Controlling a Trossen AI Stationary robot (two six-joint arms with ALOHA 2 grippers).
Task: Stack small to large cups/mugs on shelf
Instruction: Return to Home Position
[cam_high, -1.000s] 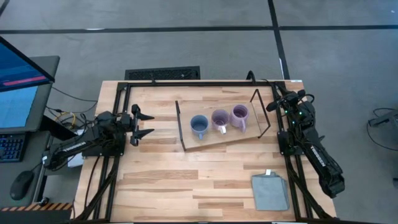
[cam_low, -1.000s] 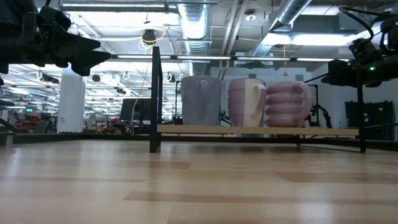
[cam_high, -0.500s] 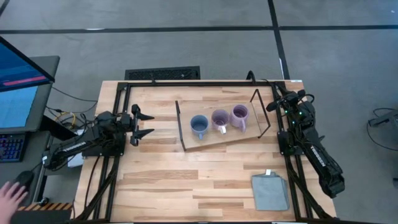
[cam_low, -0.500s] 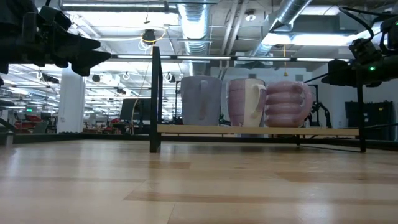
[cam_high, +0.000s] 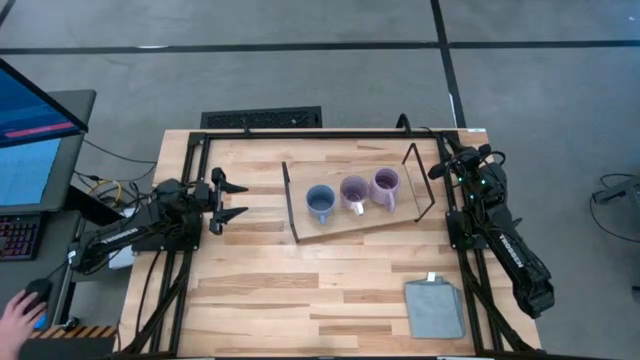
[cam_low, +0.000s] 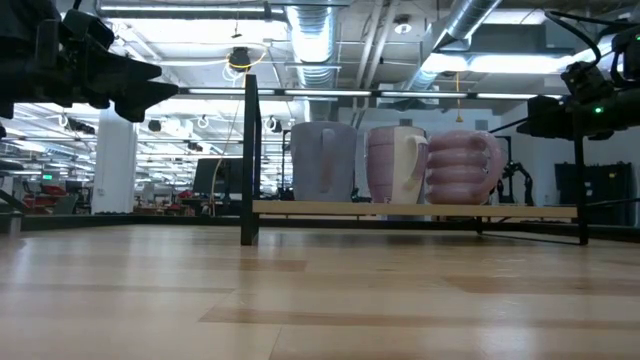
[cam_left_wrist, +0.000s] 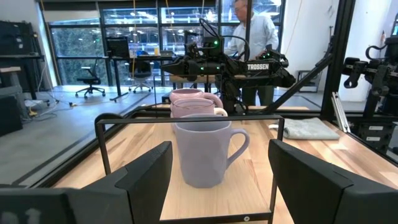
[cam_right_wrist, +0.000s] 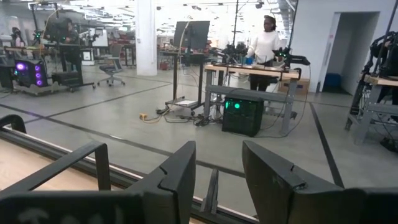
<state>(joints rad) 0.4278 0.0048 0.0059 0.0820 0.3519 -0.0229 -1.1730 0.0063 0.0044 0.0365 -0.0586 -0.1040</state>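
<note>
Three mugs stand upright in a row on the shelf board (cam_high: 400, 220): the blue mug (cam_high: 319, 201) at its left end, a light purple mug (cam_high: 354, 192) in the middle, another light purple mug (cam_high: 386, 186) at the right. In the low view the blue mug (cam_low: 322, 160) and the two purple mugs (cam_low: 395, 164) (cam_low: 462, 166) rest by their bases on the board (cam_low: 415, 209). My left gripper (cam_high: 232, 198) is open at the table's left side, pointing at the shelf; its wrist view shows the blue mug (cam_left_wrist: 202, 152) ahead. My right gripper (cam_high: 436, 168) is open past the shelf's right wire frame.
A grey folded cloth (cam_high: 434, 308) lies at the table's near right corner. Black wire frames (cam_high: 289, 203) (cam_high: 420, 180) rise at the shelf's two ends. A person's hand (cam_high: 18, 312) is on a mouse beside the table's left. People stand in the room beyond.
Both arms and the mugs have kept still. A person's hand has come into view at the lower left, off the table, and moved onto the mouse.
</note>
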